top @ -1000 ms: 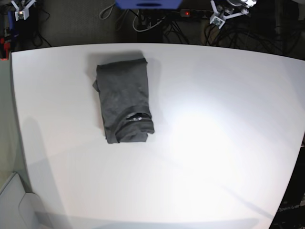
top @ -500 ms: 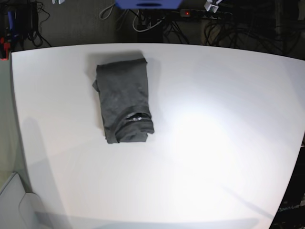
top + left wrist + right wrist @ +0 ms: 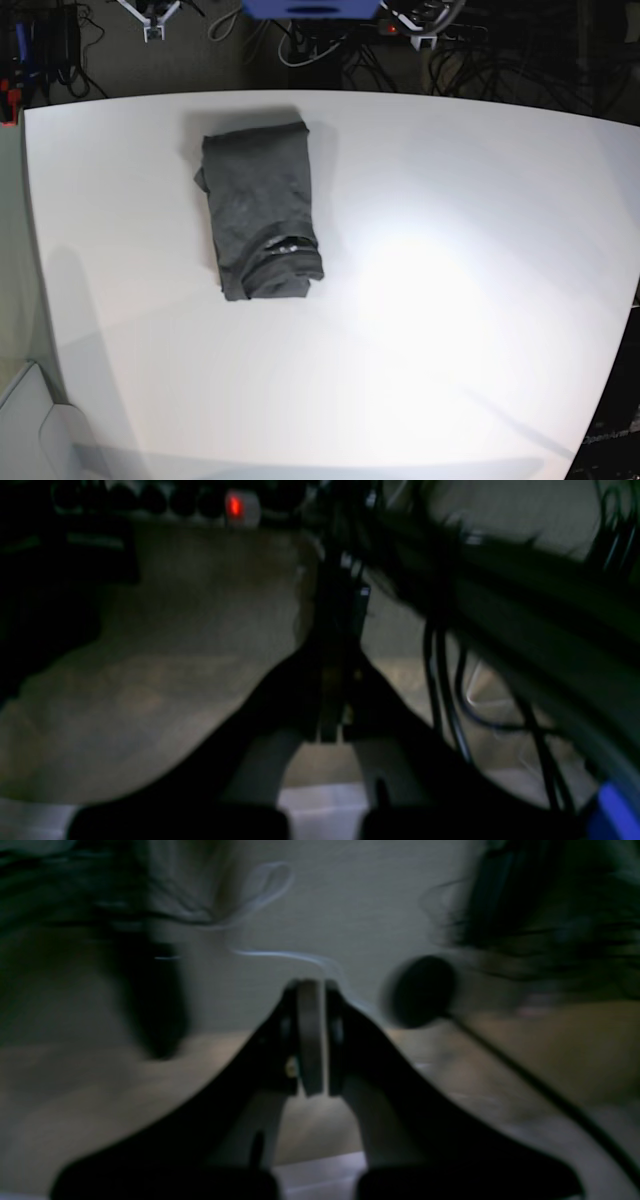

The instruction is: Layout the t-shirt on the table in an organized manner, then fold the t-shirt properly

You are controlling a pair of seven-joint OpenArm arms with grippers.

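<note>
t-shirt (image 3: 260, 208) — folded, lengthwise near-to-far

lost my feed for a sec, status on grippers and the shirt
Left gripper shut, empty. Right gripper shut, empty. T-shirt folded into a compact rectangle on the table, both arms off it. Nothing in the way.

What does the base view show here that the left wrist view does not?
Only the base view shows the t-shirt, folded into a compact rectangle on the white table, with nothing touching it. Only the left wrist view shows the left gripper close up, shut and empty, above dim floor and blurred cables. Both show the power strip's red light beyond the table's far edge.
</note>
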